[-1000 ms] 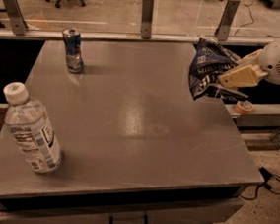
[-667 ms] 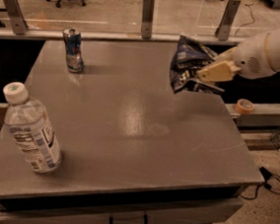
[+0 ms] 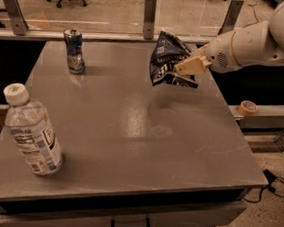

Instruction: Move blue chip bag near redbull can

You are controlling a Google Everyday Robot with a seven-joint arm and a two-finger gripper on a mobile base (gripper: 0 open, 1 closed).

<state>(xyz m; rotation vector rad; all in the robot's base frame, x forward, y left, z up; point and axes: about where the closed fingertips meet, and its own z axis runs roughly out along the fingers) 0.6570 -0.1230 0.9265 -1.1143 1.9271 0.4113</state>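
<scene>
Holding the blue chip bag up in the air, the gripper sits over the far right part of the gray table. Its two fingers are pinched tight on the right side of the bag, so the bag hangs to the left of them, crumpled and tipped. The bag does not touch the table, and a soft dark shadow lies on the top under it. The white arm reaches in from the right. The redbull can stands upright near the far left corner, well apart from the bag, with bare table top between them. A clear water bottle with a white cap stands by the near left edge, far from both. I think the pick-up part is done, since the bag is off the table and in a firm hold. What is left is to carry it across to the left, set it down close beside the can, and let go. The job looks about half done.
</scene>
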